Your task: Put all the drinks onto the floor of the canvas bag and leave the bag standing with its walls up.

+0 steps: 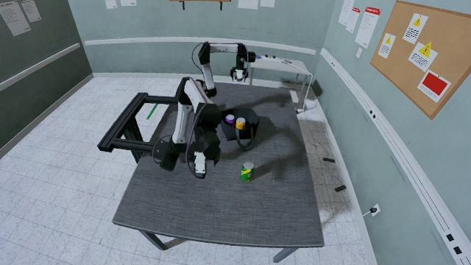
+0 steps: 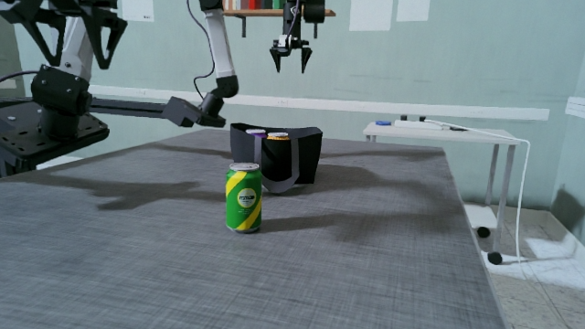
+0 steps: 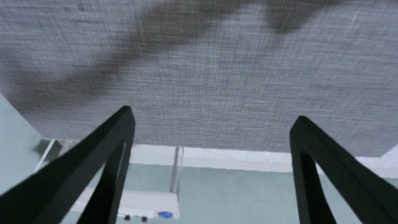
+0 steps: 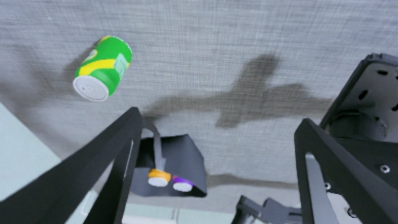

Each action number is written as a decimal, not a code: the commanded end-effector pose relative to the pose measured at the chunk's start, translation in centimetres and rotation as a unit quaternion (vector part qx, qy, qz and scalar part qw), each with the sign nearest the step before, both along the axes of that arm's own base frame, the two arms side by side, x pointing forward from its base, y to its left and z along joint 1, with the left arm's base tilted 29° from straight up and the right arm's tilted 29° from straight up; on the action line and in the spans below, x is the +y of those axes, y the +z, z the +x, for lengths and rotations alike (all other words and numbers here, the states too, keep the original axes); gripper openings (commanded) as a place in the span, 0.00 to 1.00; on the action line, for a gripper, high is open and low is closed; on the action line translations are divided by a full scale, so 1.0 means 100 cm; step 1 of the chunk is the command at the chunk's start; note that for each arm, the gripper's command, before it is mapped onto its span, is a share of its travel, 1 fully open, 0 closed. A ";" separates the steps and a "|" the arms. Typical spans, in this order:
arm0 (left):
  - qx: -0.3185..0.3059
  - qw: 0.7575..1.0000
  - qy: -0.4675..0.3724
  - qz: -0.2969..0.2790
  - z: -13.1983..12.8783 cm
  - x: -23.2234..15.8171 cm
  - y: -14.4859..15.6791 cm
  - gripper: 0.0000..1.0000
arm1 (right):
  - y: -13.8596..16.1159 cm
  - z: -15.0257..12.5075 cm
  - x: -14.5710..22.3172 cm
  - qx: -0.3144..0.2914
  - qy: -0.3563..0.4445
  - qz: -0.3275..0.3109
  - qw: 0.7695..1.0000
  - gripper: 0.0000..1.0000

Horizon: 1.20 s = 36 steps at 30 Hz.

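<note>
1. the green-and-yellow can (image 1: 247, 173) (image 2: 244, 201) (image 4: 105, 67) stands upright on the table (image 1: 221, 206) (image 2: 320, 274) (image 3: 210, 75) (image 4: 215, 40), between the bag and the near edge in the top view, somewhat closer to the right edge than the left.
2. the canvas bag (image 1: 231, 135) (image 2: 308, 157) (image 4: 187, 150) stands between the table's left and right edges, nearer the far edge than the near one, walls up (one grey handle (image 1: 246, 148) (image 2: 280, 188) (image 4: 157, 145) droops outside, towards the green can).
3. inside the bag are a purple can (image 1: 229, 119) (image 2: 256, 132) (image 4: 183, 185) and an orange can (image 1: 241, 124) (image 2: 277, 136) (image 4: 159, 178), side by side; i can't tell whether their bases touch its floor.
4. the left fingers (image 1: 233, 76) (image 2: 276, 58) are mostly open and empty, raised towards the far edge.
5. the right fingers (image 1: 215, 160) (image 2: 104, 63) are also wide apart, holding nothing, above the table on its left-edge side, well apart from the green can.
</note>
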<state>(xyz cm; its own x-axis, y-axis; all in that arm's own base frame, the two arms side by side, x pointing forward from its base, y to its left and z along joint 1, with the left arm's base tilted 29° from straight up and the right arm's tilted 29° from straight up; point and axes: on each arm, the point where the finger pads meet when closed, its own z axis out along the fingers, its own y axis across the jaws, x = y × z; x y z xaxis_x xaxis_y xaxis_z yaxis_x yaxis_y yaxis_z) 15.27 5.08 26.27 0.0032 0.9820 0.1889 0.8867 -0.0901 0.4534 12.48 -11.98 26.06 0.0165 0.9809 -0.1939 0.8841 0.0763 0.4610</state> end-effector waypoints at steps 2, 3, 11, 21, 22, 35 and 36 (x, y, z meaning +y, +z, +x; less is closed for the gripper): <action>-0.012 1.000 0.009 0.003 0.001 0.002 0.010 0.84 | 0.004 0.000 0.004 -0.005 0.006 -0.004 1.000 0.86; -0.012 1.000 0.009 0.003 0.001 0.002 0.010 0.84 | 0.004 0.000 0.004 -0.005 0.006 -0.004 1.000 0.86; -0.058 0.998 0.018 -0.020 0.062 -0.004 0.025 0.84 | 0.004 0.000 0.004 -0.005 0.006 -0.004 1.000 0.86; -0.080 0.995 0.010 -0.064 0.146 -0.049 0.033 0.84 | 0.004 0.000 0.004 -0.005 0.006 -0.004 1.000 0.86; -0.081 0.994 0.008 -0.070 0.155 -0.057 0.032 0.84 | 0.004 0.000 0.004 -0.005 0.006 -0.004 1.000 0.86; -0.084 0.988 -0.018 -0.132 0.234 -0.163 0.012 0.84 | 0.004 0.000 0.004 -0.005 0.006 -0.004 1.000 0.86; -0.089 0.986 -0.022 -0.139 0.240 -0.176 0.011 0.84 | 0.004 0.000 0.004 -0.005 0.006 -0.004 1.000 0.86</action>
<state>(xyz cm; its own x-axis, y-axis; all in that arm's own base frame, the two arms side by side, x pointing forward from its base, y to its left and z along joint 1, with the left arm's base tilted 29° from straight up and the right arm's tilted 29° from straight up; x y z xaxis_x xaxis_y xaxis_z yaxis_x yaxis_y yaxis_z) 36.62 -10.12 25.43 0.0712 0.9968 -0.0373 0.8431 -0.0401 0.5363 12.48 -11.98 26.06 0.0165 0.9809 -0.1939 0.8841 0.0763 0.4610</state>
